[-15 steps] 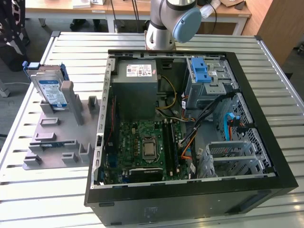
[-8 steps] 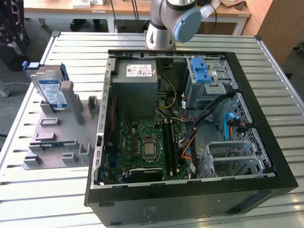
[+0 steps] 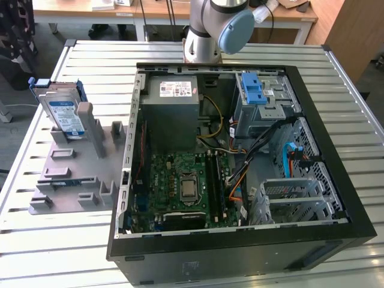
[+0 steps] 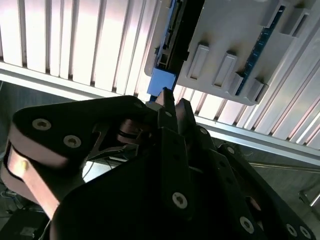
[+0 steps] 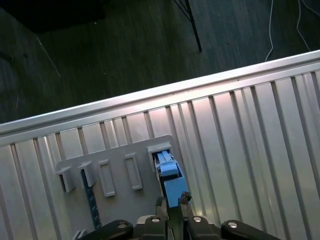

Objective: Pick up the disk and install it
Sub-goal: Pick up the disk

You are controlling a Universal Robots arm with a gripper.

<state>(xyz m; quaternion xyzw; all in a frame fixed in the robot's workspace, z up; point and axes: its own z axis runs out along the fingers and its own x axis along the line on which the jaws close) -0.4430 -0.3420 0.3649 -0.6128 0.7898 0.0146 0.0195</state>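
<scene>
"One thing first: where does the disk sit?"

"On the desk, toward the exterior view's left. It stands on edge in a slot of the grey holder, well apart from the open computer case. I'd judge it is stood up like that so its upper edge is free for a pinch from above (lying flat on the desk it would offer little to grip)."

"And the gripper?"

"In both wrist views the gripper hangs over that same slot, in line with the disk's blue frame, and it seems clear of it. Its two fingers stand a narrow gap apart with nothing between them. That width suits a thin thing taken by its flat faces, I think."

"Why does the case lie open on its side?"

"So that its bays face upward, I'd say. The grey cage with the blue latch can then be reached straight down from above, the same way the holder is reached."

"How far along is the job, then?"

"Early, by my reading: the disk is in its holder and not in the case, and the pickup itself is not yet done."
</scene>
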